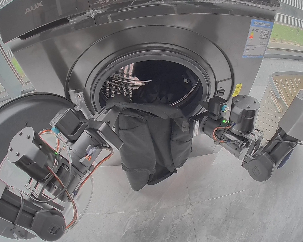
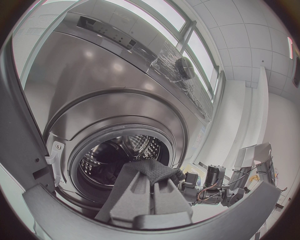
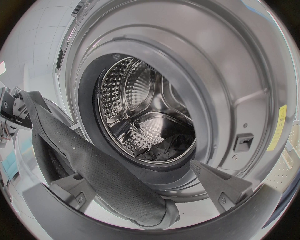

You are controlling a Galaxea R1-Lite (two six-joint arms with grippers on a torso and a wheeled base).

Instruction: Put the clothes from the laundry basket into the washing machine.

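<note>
The left gripper (image 1: 112, 112) is clenched on one end of a dark grey garment (image 1: 151, 142). In the left wrist view its two fingers (image 2: 137, 200) stand pressed together with the mesh-textured band of the cloth (image 2: 150, 168) pinched at their tips.

The right gripper (image 1: 186, 123) is at the other end of that band. In the right wrist view its jaws are spread wide (image 3: 134, 175) and grip nothing. The band (image 3: 103, 175) lies draped over one finger, and the other finger (image 3: 218, 184) stands bare and well apart from it.

The garment's top edge runs crosswise from gripper to gripper, just in front of the lower lip of the washing machine (image 1: 167, 30) opening. It sags slightly toward the right gripper. The rest of the cloth hangs straight down from that edge in loose folds, its lower end above the grey tiled floor (image 1: 193, 215).

The round door (image 1: 18, 114) stands swung open on the robot's left. Behind the garment, the steel drum (image 3: 147, 103) holds a crumpled heap of dark clothing (image 3: 165, 150) at its bottom.

A pale perforated laundry basket (image 1: 291, 93) stands to the right of the machine, partly behind the right arm. Whether anything lies in it cannot be told.
</note>
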